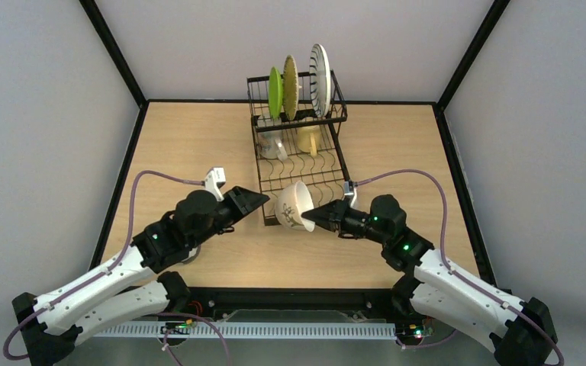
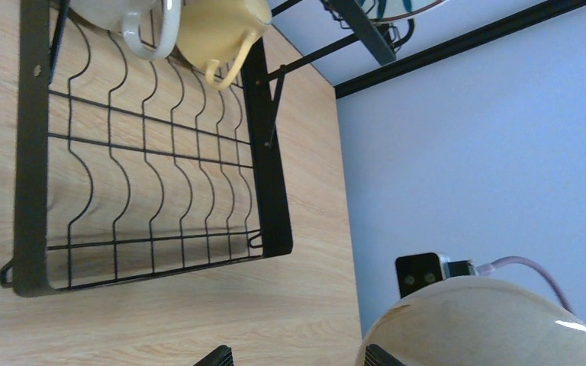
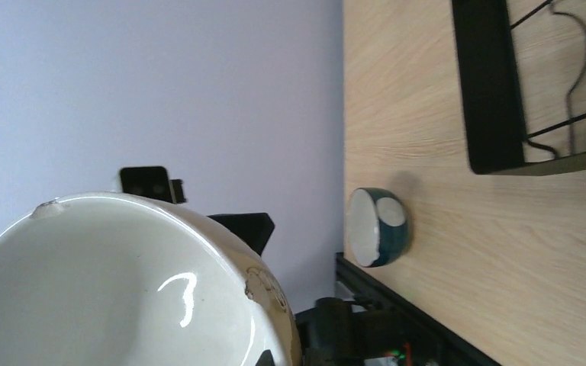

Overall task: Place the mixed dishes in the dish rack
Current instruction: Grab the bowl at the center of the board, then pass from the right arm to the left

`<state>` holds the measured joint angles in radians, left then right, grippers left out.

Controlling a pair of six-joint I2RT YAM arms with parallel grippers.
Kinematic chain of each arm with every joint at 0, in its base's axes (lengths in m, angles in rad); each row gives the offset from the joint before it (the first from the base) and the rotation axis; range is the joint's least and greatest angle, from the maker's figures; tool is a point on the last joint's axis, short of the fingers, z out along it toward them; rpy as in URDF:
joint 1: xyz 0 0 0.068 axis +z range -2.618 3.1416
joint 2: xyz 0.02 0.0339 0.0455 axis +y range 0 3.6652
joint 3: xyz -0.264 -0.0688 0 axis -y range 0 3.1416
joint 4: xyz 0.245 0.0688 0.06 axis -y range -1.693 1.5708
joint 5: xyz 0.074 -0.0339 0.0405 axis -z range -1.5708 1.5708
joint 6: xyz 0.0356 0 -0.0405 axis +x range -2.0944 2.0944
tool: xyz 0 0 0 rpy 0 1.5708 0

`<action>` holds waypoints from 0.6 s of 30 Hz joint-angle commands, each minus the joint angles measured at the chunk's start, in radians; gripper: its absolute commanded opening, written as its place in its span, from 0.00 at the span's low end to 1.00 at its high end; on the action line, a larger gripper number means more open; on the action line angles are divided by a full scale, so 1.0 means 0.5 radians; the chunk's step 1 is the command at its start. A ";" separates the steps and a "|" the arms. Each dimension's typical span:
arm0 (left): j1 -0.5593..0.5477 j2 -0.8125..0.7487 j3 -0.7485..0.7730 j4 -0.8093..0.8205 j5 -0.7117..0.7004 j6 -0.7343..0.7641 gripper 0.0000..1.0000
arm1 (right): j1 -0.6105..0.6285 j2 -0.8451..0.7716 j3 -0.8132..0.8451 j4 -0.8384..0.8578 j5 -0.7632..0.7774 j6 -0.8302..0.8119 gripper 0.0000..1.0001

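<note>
From above, you had the right fingers (image 1: pixel 315 216) clamped on the rim of a white-inside bowl (image 1: pixel 293 206). The bowl was tipped on its side in the air at the near end of the dish rack (image 1: pixel 263 164), low in the middle of the frame. Your left fingers (image 1: pixel 252 200) stood wide apart just left of that bowl, gripping nothing.

At the top of that frame, the green plate (image 1: pixel 275 93), woven bamboo plate (image 1: pixel 291 88) and blue-striped white plate (image 1: pixel 320 80) stood on edge in the rack's raised basket. Below them, the white mug (image 1: pixel 272 145) and pale yellow mug (image 1: pixel 310 137) sat at the far end of the lower tray.

Only your right wrist view showed the whole blue-patterned bowl (image 3: pixel 378 227). It rested on the tabletop (image 3: pixel 427 320) at the frame's centre, apart from the rack's corner, and the overhead view showed only part of it. Your left wrist view showed the held bowl's cream outside, at lower right, and the empty wavy wires of the tray's near half.

The tabletop was pale wood grain. The walls were plain pale grey, with black bars (image 1: pixel 114 46) along their edges.
</note>
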<state>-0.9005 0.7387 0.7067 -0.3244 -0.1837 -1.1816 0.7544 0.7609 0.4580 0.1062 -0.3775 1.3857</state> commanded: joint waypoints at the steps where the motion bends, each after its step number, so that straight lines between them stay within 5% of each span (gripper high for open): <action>1: -0.011 0.010 -0.018 0.157 -0.039 0.015 0.99 | 0.007 -0.051 -0.122 0.666 -0.037 0.311 0.00; 18: 0.043 0.247 -0.049 0.429 0.085 0.084 0.99 | 0.007 0.040 -0.211 1.119 -0.183 0.555 0.00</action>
<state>-0.8932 0.8356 0.7029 -0.1715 -0.1574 -1.1553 0.7544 0.7948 0.3496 0.5209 -0.4477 1.6253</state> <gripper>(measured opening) 0.989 0.068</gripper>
